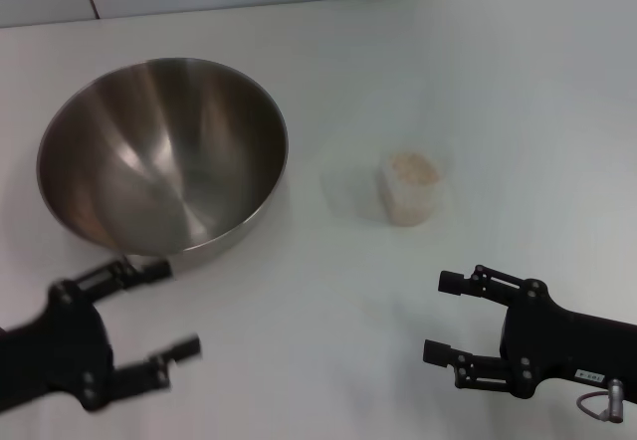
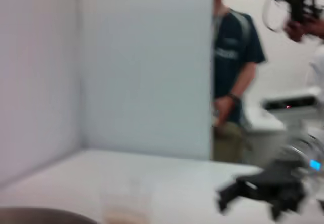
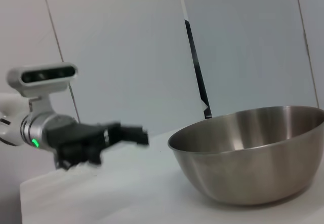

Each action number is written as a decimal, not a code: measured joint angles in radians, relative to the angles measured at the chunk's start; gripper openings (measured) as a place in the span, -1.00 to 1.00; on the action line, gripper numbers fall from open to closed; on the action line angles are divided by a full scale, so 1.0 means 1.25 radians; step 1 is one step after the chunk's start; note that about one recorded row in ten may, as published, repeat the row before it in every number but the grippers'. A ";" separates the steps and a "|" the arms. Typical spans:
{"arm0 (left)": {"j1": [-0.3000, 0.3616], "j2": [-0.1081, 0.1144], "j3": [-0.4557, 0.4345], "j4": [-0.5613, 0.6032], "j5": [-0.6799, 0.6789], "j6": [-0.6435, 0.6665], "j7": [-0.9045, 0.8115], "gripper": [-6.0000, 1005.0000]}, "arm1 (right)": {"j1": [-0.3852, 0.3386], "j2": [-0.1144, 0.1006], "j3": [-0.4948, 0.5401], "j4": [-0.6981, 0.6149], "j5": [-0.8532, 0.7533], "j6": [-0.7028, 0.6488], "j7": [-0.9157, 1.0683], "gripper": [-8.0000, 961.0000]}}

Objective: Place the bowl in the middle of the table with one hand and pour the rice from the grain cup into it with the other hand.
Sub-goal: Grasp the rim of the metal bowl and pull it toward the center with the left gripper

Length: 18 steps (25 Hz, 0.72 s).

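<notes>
Left claw (image 1: 164, 306) is gaping just short of the bowl (image 1: 164, 156) rim to seize it; right claw (image 1: 450, 318), spread, is waiting near the cup (image 1: 410, 188).

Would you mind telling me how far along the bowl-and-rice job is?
Nothing looks done. The bowl sits empty on the table's left side; rice fills the grain cup. Left gripper nears the bowl open; right gripper waits open. Centring and pouring remain.

Blurred left claw (image 2: 223, 199) above table (image 2: 167, 178)
</notes>
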 joint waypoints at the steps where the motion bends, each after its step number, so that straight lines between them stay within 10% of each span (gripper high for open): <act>1: 0.004 0.001 -0.084 -0.004 0.000 0.062 0.033 0.58 | 0.000 0.000 0.000 0.000 0.000 0.001 0.000 0.72; 8: -0.042 -0.031 -0.289 0.159 0.000 -0.080 -0.299 0.57 | 0.000 0.000 -0.001 -0.008 0.000 0.000 -0.001 0.72; 15: -0.052 -0.026 -0.204 0.363 0.031 -0.322 -0.575 0.55 | -0.002 0.000 0.001 -0.009 -0.001 -0.002 -0.002 0.72; 18: -0.103 -0.022 -0.152 0.433 0.220 -0.424 -0.749 0.54 | -0.001 0.001 0.001 -0.009 -0.002 -0.002 -0.002 0.72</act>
